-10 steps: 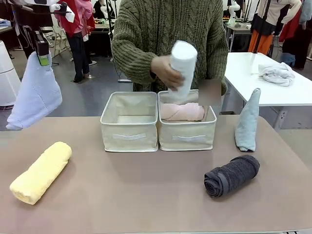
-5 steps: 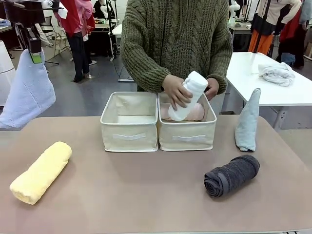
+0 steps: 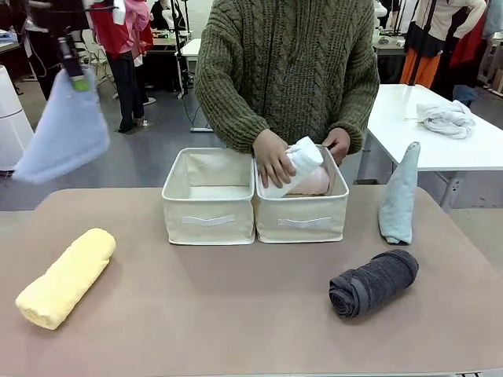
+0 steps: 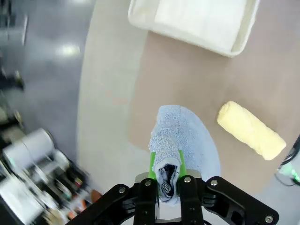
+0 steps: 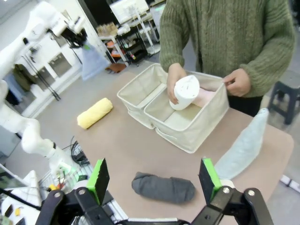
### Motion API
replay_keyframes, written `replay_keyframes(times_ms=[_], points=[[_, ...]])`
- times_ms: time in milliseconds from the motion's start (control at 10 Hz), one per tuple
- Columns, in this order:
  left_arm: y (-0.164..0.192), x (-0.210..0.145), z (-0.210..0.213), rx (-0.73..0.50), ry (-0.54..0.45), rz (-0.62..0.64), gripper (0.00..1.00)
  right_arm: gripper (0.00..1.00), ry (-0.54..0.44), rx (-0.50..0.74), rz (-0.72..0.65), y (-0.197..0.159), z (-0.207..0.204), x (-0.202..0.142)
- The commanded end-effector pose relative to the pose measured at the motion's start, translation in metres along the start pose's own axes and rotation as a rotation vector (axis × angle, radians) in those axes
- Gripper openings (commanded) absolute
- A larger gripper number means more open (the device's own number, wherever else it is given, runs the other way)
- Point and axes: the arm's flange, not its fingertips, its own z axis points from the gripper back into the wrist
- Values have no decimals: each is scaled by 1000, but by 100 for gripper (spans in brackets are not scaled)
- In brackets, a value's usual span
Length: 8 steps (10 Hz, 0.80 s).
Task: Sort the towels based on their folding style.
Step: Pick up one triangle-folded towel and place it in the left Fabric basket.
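My left gripper [image 3: 76, 81] is shut on the tip of a lavender-blue cone towel [image 3: 66, 135], hanging high above the table's left end; from the wrist the gripper [image 4: 168, 182] pinches the towel [image 4: 183, 136] to the left of the yellow roll [image 4: 251, 130]. That yellow roll [image 3: 67, 276] lies front left. A person's hand presses a white roll [image 3: 295, 163] into the right bin [image 3: 302, 225], onto a pink roll [image 3: 317, 184]. The pale grey-blue cone [image 3: 399, 194] stands at the right, the dark grey roll [image 3: 373, 283] in front of it. My right gripper [image 5: 153, 183] is open above the dark grey roll [image 5: 163, 187].
The left bin [image 3: 207, 221] holds nothing and touches the right bin at the table's far middle. A white side table [image 3: 471, 153] at back right carries a crumpled cloth bundle [image 3: 446, 118]. The person stands close behind the bins.
The person has lowered the white roll into the right bin. My left gripper has swung left and then back right, with the cone towel swaying under it.
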Motion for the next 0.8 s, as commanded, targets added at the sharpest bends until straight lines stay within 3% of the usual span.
replay_keyframes(times_ms=[0,300,400,600,700], points=[[-11,35,20,-18,-163,-321,15,100,-28,19,14,-1,-2,0],[-53,112,29,-110,-210,-630,15,100,-28,19,14,-1,-2,0],[-66,128,31,-113,-218,-680,15,100,-28,19,14,-1,-2,0],[-72,135,33,-76,-173,-637,15,100,-28,19,14,-1,-2,0],[-87,139,23,-111,-222,-661,15,100,-28,19,14,-1,-2,0]])
